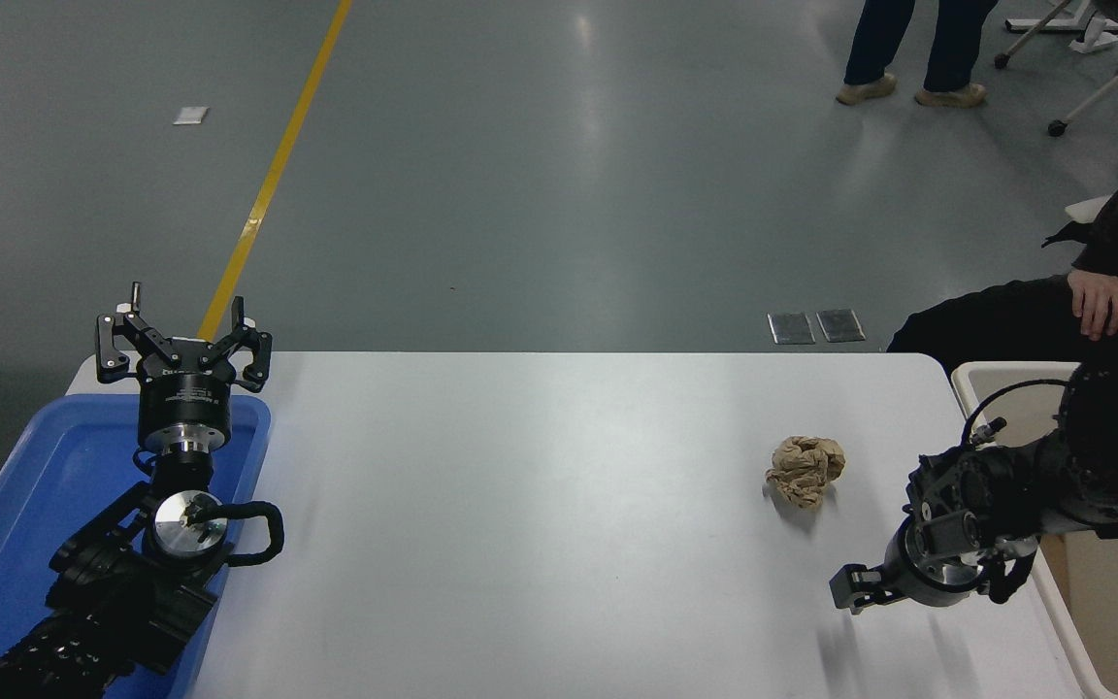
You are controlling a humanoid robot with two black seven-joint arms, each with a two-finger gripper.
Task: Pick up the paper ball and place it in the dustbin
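The paper ball (805, 469), a crumpled tan-brown wad, lies on the white table (540, 505) right of centre. My right gripper (928, 594) hangs low over the table near its right front, below and to the right of the ball and apart from it. Its fingers are spread and hold nothing. The dustbin (1005, 374), a cream-beige tub, stands against the table's right edge, partly hidden by my right arm. My left gripper (182, 335) is open and empty, parked over the blue tray at the left.
A shallow blue tray (54, 466) lies at the table's left end under the left arm. A seated person's hand (1098, 301) rests just beyond the dustbin. Another person's legs (913, 49) stand on the floor at the far right.
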